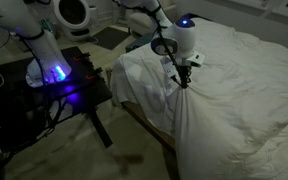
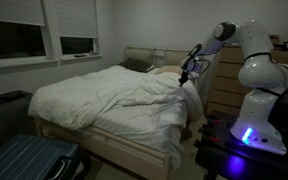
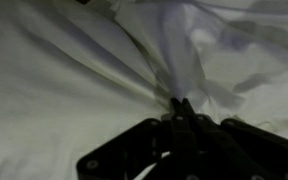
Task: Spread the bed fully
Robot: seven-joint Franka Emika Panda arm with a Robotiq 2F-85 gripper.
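Seeing the gripper [image 3: 180,104] clenched on duvet [image 3: 64,70] folds fanning toward 12 o'clock, we judge a slow, low pull best.

Pinch of bed [image 1: 246,100] duvet betw. fingers [image 1: 183,78]

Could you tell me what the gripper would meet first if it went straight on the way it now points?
The white duvet: the gripper points down and seems shut on a gathered fold of it. Pushing on would likely press cloth into the bed beneath, though depth is unclear.
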